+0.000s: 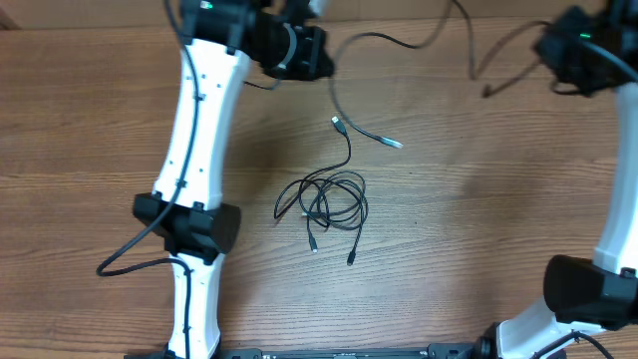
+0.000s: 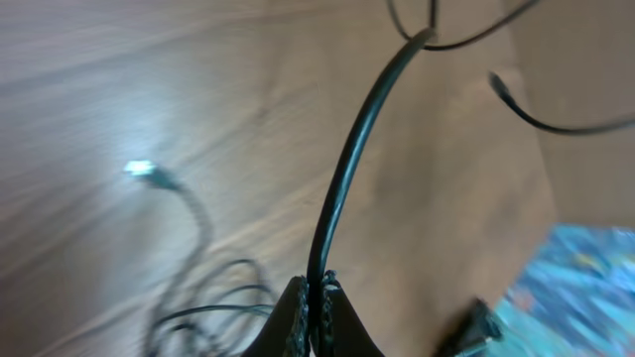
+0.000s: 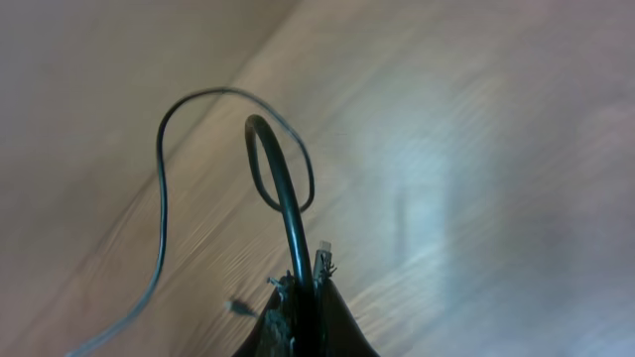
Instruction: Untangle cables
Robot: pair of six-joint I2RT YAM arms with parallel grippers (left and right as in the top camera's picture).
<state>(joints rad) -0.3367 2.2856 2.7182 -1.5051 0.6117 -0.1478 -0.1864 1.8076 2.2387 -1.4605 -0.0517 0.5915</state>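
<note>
Two cords [image 2: 342, 169] are pinched, one in the left gripper [image 2: 316, 290], one in the right gripper [image 3: 301, 283]; I draw them apart quickly, without dragging the tangled cables [image 1: 324, 202].

The left arm [image 1: 207, 100] and right arm [image 1: 626, 189] have white links with bulky black joints. A black wire [image 1: 105, 265] loops from the left elbow at lower left; green lights [image 1: 207, 5] glow up top.
</note>
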